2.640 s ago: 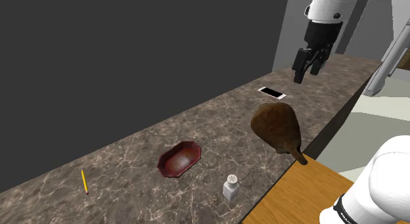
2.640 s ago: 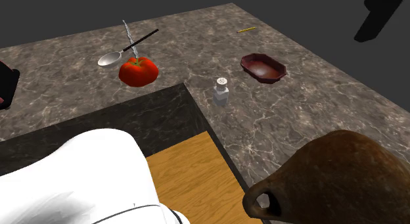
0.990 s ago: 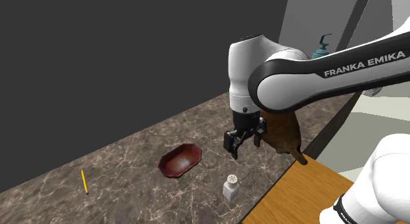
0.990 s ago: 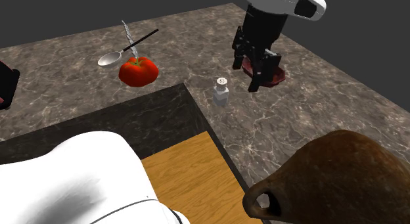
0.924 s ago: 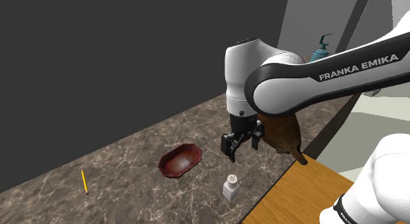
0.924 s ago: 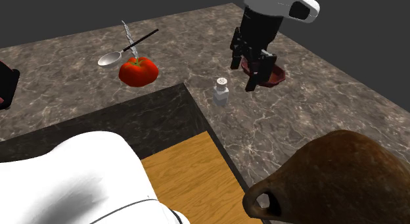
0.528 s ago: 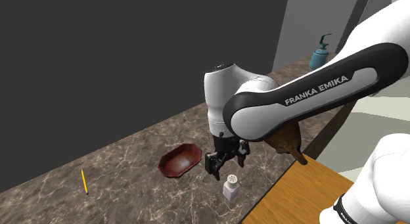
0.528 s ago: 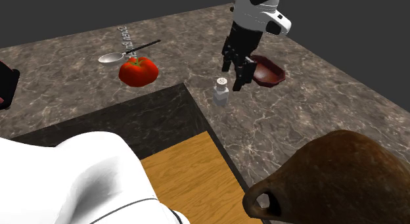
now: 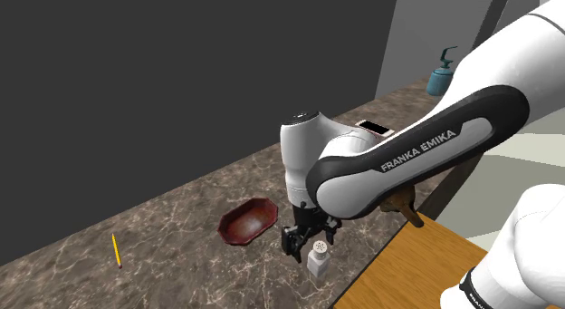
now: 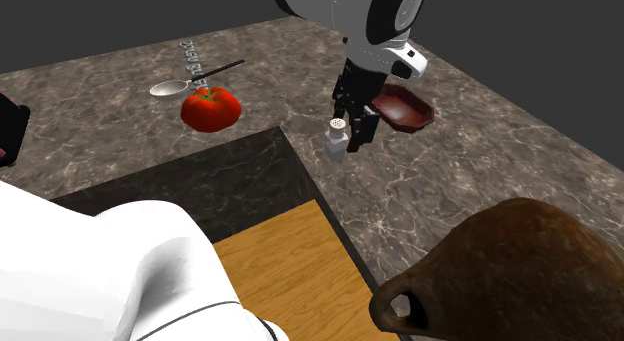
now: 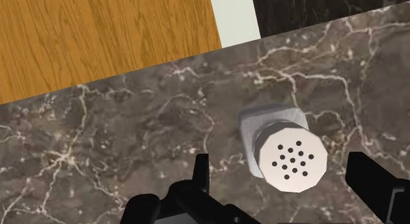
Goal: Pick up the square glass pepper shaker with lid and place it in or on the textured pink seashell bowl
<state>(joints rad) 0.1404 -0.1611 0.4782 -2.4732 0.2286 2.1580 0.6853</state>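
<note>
Two fingers cropped, apart, shaker between

Both exterior views look down on one countertop.

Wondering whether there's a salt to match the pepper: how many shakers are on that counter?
1. The shaker stands on the marble counter, untouched between the fingers of the open gripper, near the dark red bowl. The arm hides no other.
</note>
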